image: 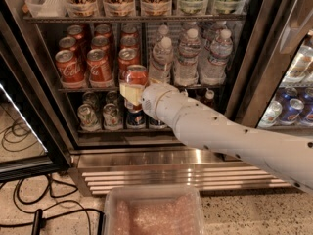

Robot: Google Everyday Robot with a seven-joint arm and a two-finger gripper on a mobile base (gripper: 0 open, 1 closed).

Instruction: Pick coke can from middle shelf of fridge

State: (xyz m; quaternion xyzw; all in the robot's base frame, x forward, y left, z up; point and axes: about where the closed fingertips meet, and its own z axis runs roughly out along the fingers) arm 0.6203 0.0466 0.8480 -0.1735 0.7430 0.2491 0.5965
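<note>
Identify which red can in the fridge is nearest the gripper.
The coke can furthest right, next to the water bottles. It alone is held in the gripper, lower than the other red cans on the middle shelf.
</note>
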